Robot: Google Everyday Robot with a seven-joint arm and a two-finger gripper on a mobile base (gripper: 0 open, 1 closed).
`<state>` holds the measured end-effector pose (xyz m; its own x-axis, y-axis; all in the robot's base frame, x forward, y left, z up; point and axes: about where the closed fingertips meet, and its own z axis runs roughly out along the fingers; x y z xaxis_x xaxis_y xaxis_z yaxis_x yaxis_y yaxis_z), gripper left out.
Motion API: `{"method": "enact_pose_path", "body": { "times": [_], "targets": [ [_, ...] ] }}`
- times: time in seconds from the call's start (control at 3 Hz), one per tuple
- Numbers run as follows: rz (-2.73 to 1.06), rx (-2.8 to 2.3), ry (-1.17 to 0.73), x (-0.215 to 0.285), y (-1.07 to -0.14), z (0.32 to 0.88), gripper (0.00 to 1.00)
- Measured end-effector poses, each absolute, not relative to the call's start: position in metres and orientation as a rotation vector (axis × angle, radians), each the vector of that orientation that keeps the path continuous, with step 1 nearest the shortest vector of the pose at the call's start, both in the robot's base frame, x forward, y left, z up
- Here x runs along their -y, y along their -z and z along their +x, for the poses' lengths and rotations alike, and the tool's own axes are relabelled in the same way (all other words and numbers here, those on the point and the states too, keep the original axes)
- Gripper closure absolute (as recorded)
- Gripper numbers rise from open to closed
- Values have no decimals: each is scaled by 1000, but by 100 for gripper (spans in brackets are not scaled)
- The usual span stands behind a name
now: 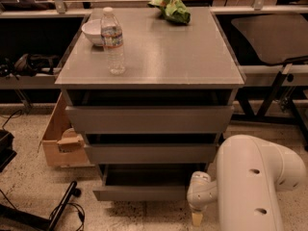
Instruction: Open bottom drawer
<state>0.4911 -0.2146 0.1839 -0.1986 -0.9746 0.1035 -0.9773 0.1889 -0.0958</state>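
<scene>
**Bottom drawer ajar, gripper beside it**

The bottom drawer (pixel 144 192) juts out under the bench's front edge. The gripper (pixel 197 219) hangs low by its right end; open or closed, I cannot tell. The water bottle (pixel 114 40) label is unreadable.

My arm (pixel 250 182): fat, smooth off-white shell, rounded elbow, two dark oval holes. My pincer (pixel 197 219): pale tan tip, low beneath front-right corner of desk (pixel 159 57).
</scene>
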Motion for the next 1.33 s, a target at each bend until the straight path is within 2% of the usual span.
{"method": "enact_pose_path", "body": {
  "times": [0.67, 1.0, 1.33],
  "targets": [
    [1850, 2314, -125, 231, -186, 398, 64],
    [1852, 2310, -125, 231, -187, 395, 55],
    [1926, 2321, -197, 223, -205, 403, 32]
  ]
}}
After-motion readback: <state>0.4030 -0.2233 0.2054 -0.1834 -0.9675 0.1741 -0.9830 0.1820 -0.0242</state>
